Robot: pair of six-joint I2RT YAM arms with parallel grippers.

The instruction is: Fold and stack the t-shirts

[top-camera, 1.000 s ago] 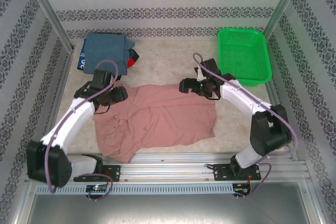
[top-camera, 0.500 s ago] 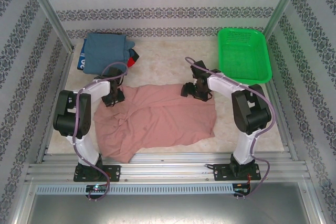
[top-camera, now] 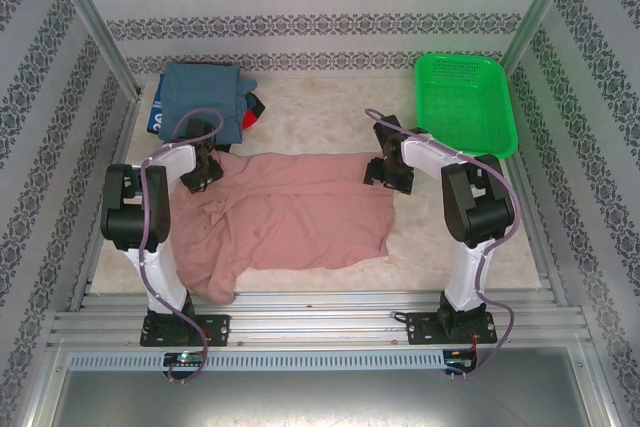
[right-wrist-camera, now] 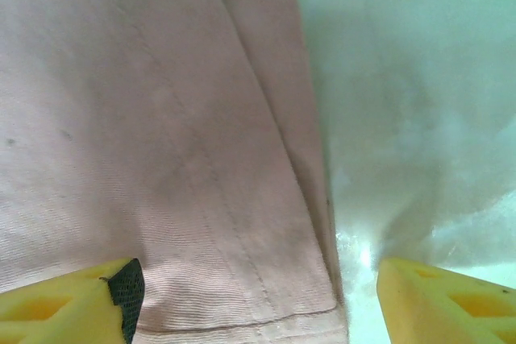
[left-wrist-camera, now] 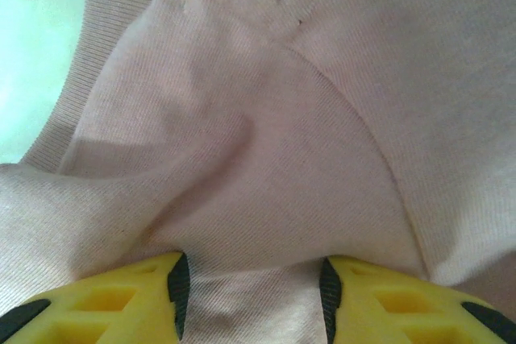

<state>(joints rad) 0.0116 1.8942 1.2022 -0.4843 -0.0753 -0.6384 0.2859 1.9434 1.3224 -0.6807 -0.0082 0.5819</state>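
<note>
Nearest the arm bases:
- The pink t-shirt [top-camera: 300, 212] lies spread open on the bench [top-camera: 310, 117]. It is rumpled, and its near-left corner bunches toward the bench's front rail. No fold has been made in it, so this shirt's work is barely begun.
- At the shirt's far-left edge, the left end effector [left-wrist-camera: 250, 279] is part open over a bunch of pink cloth beside the ribbed collar. Creases run into the gap between its fingers.
- At the far-right corner, the right end effector [right-wrist-camera: 258, 279] stands open and straddles the hem. One finger is over the cloth and the other over bare bench, so nothing is held there yet.
- Further back on the left sits the stack of folded t-shirts [top-camera: 200, 97], with a blue-grey one on top and dark and red edges showing beneath. That part looks done.
- Far right, the green basket [top-camera: 465, 102] looks empty, so the pink shirt is probably the last. It still needs flattening, folding and placing on the stack.
</note>
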